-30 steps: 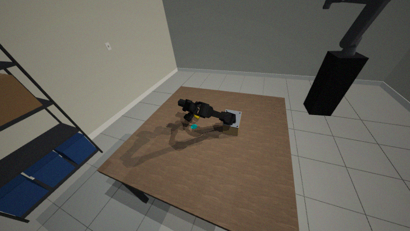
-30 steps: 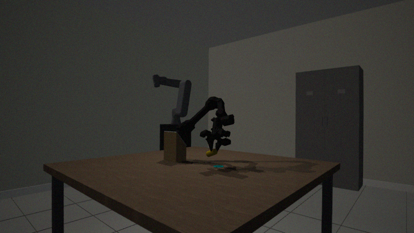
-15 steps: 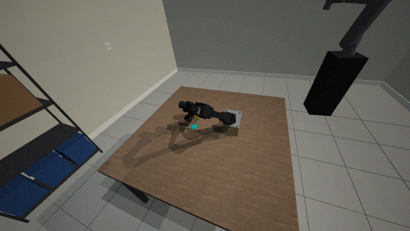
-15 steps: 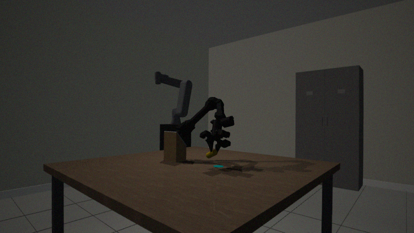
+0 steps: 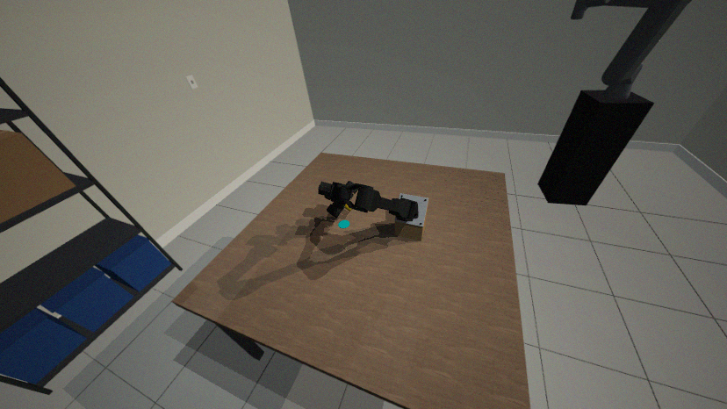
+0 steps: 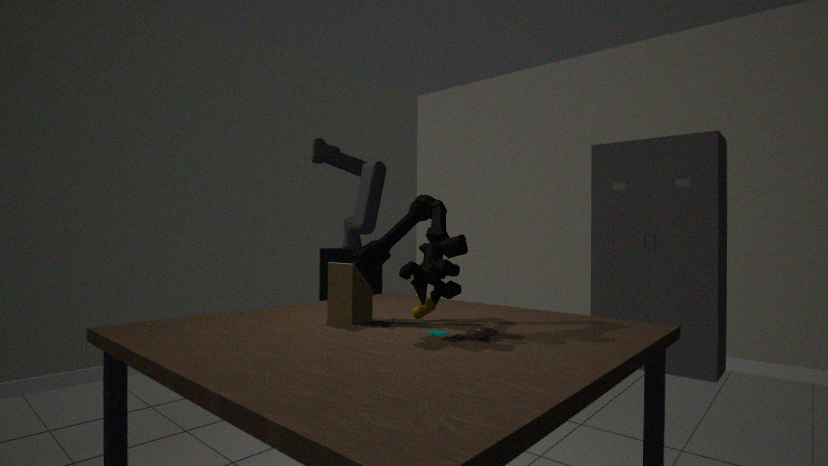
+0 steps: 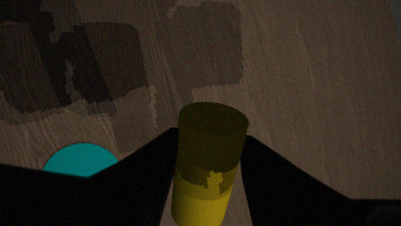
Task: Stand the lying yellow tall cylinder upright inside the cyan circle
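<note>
1 yellow cylinder is clamped in the gripper, whose 2 dark fingers press on it from opposite sides. The cylinder is tilted and held above the wooden table, near the cyan circle but not standing in it. The circle lies flat on the table top, and in the wrist view 1 finger covers its lower part. The black arm reaches out from a box-shaped base with a light top plate, bending down at the wrist. Shadows of the arm fall across the table around the circle. 1 grey arm stands on a black pedestal beyond the table
</note>
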You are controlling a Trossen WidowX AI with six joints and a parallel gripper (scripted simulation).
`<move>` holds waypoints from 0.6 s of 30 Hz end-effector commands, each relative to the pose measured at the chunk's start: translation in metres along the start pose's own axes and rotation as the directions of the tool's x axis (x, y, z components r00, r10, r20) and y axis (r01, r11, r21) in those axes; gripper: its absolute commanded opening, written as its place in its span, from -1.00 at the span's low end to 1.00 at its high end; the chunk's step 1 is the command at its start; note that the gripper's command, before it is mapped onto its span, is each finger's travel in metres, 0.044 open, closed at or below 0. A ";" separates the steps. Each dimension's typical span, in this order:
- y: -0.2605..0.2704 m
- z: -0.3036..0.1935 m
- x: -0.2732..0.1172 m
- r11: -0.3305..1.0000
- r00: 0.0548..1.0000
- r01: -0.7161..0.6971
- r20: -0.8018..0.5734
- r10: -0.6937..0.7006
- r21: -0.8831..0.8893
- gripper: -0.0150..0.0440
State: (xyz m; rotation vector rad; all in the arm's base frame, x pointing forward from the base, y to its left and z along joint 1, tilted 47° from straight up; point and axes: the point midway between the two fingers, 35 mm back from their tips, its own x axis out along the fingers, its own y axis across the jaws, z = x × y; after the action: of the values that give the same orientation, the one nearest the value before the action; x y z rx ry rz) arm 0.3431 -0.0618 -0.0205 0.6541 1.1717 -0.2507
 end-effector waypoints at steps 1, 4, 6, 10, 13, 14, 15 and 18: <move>-0.001 0.000 -0.001 1.000 1.000 0.010 0.026 -0.010 0.005 -0.14; 0.000 0.000 0.000 1.000 0.999 0.015 0.045 -0.015 0.007 -0.14; 0.000 0.000 0.000 1.000 0.998 0.017 0.057 -0.018 0.009 -0.14; 0.000 0.001 0.000 1.000 0.996 0.022 0.082 -0.023 0.012 -0.14; 0.001 0.001 0.000 1.000 0.995 0.026 0.101 -0.027 0.015 -0.14; 0.001 0.001 0.000 1.000 0.994 0.026 0.107 -0.028 0.016 -0.14; 0.001 0.001 0.000 0.999 0.993 0.027 0.114 -0.029 0.018 -0.14; 0.001 0.001 0.000 0.999 0.991 0.030 0.133 -0.032 0.021 -0.14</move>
State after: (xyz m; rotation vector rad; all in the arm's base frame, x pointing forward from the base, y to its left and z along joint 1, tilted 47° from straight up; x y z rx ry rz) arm 0.3456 -0.0606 -0.0212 0.6294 1.0716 -0.3121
